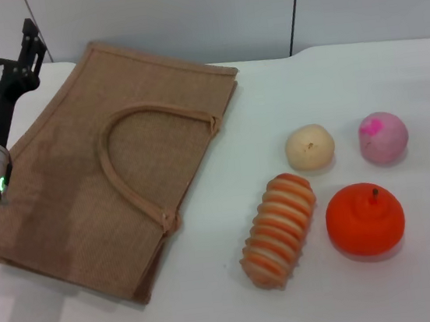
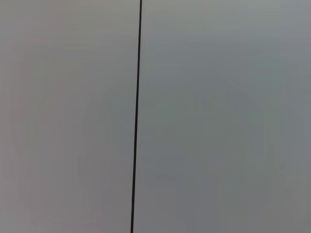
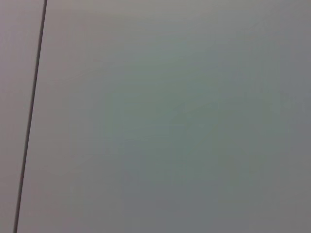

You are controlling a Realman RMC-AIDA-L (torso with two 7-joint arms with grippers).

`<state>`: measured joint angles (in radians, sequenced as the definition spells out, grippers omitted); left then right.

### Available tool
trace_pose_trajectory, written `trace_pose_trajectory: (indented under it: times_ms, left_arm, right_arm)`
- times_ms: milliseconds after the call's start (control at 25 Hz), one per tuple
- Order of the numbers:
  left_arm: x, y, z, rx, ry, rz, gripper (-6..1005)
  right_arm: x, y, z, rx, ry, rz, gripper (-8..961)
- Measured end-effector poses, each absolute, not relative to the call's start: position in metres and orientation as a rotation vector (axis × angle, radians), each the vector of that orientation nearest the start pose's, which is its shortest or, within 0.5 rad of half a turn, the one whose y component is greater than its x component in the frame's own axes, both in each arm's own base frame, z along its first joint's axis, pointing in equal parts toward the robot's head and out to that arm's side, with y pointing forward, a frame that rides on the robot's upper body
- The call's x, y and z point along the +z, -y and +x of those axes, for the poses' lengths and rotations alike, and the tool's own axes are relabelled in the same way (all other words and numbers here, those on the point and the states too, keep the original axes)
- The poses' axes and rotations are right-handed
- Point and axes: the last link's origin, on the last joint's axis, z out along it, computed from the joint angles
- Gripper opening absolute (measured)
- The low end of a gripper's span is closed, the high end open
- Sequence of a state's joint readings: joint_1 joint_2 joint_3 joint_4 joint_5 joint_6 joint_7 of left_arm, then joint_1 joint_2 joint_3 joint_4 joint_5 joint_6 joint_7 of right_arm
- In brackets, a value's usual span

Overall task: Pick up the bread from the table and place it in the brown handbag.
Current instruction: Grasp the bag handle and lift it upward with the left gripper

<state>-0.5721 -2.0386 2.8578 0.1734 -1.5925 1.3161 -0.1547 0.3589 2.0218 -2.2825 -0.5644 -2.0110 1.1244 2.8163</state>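
The bread [image 1: 279, 230], an oblong ridged loaf with orange and cream stripes, lies on the white table [image 1: 217, 302] to the right of the brown handbag [image 1: 85, 192]. The handbag lies flat, with a looped handle [image 1: 132, 159] on top. My left gripper [image 1: 3, 47] is raised at the far left, above the bag's far left corner, open and empty, far from the bread. My right gripper is out of view. Both wrist views show only a plain grey wall with a dark seam.
Near the bread lie a round pale-cream bun [image 1: 310, 148], a pink ball [image 1: 383, 137] and an orange round fruit with a stem [image 1: 365, 219]. A grey wall stands behind the table's far edge.
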Motion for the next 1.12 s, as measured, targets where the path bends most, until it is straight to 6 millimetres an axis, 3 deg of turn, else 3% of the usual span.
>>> trace_pose_trajectory:
  times_ms: [720, 960, 1120]
  left_arm:
    - [0.019, -0.364, -0.298, -0.99, 0.572, -1.453, 755]
    - [0.024, -0.369, -0.297, -1.119, 0.683, -1.58, 756]
    - [0.035, -0.379, -0.299, -1.179, 0.845, -1.705, 756]
  right_arm:
    - [0.009, -0.347, 0.292, 0.64, -0.413, -1.381, 893]
    - [0.009, -0.347, 0.292, 0.638, -0.414, -1.381, 893]
    - [0.009, -0.347, 0.293, 0.637, -0.414, -1.382, 893]
